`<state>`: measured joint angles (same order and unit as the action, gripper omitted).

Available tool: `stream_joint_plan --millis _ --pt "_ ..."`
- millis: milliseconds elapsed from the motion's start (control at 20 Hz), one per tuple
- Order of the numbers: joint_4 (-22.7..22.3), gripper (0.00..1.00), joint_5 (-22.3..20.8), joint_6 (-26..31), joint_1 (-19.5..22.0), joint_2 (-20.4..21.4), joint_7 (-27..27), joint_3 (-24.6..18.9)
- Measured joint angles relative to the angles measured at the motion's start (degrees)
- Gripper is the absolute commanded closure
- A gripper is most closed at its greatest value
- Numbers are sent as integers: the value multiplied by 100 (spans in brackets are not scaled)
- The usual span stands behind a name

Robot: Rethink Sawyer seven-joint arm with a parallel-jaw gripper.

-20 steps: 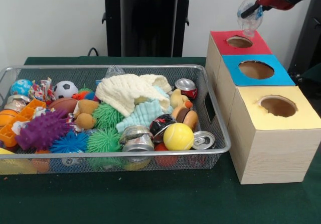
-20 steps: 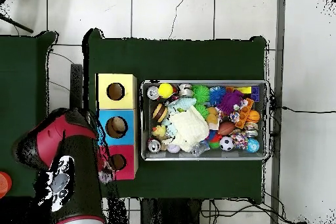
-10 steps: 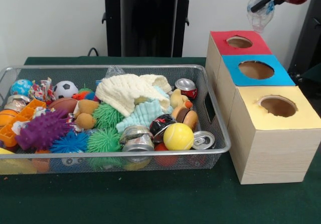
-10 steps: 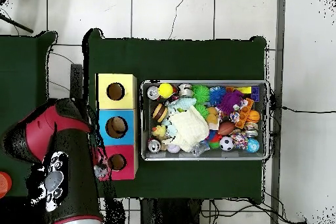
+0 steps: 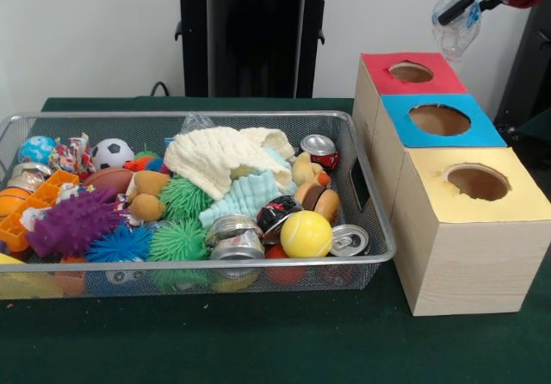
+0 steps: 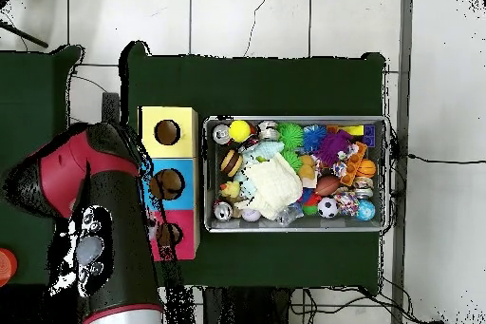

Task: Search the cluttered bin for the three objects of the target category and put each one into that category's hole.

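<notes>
Silver wire-mesh bin [image 5: 370, 229] at the green table's left is full: purple spiky rubber toy [image 5: 73, 223], green fuzzy balls [image 5: 179, 239], cream knit cloth [image 5: 219, 156], crushed aluminium cans [image 5: 234, 238], smooth yellow ball [image 5: 306, 233]. Right of it, wooden box [image 5: 456, 263] with three round holes: yellow top nearest the front edge, blue [image 5: 439, 119] in the middle, red [image 5: 410, 72] at the back. Gripper [image 5: 465, 3] hangs above and just right of the red hole, pinching a crumpled clear plastic bottle [image 5: 454, 24], thin and glossy. Judgement: this item isn't dropped yet; how many are already in, can't tell. Overhead, the arm hides the release point.
</notes>
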<state>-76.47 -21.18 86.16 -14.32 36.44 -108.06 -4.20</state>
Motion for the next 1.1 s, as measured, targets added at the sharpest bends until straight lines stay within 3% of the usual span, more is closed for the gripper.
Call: stream_joint_plan --millis 450,1100 --pt "63 100 -244 -76 49 -67 0 -1" --pt "398 100 -566 -185 51 -630 0 -9"
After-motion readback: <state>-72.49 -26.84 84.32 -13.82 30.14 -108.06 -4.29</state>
